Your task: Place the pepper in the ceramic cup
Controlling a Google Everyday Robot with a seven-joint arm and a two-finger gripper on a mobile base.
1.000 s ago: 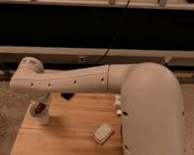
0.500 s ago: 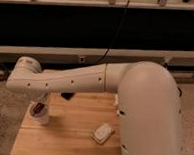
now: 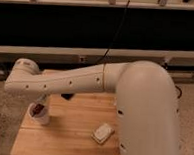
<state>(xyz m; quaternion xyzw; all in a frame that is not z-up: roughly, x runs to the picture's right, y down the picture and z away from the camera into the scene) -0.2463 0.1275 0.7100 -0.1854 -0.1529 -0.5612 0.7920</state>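
Observation:
The white ceramic cup (image 3: pixel 41 116) stands upright near the left edge of the wooden table (image 3: pixel 71 140). The dark red pepper (image 3: pixel 36 109) shows at the cup's mouth, inside the rim. My white arm reaches from the right across the table to the left. Its wrist end is directly above the cup. The gripper (image 3: pixel 40 102) hangs under that wrist end, just over the cup and pepper, and the arm hides most of it.
A pale flat rectangular object (image 3: pixel 102 133) lies on the table to the right of the cup. A small dark object (image 3: pixel 67 96) shows under the arm. Behind the table runs a dark counter front with rails. Speckled floor lies to the left.
The arm's wrist end has shifted slightly to the left. The cup is where it was, and the pepper at its mouth has shifted slightly left with the arm.

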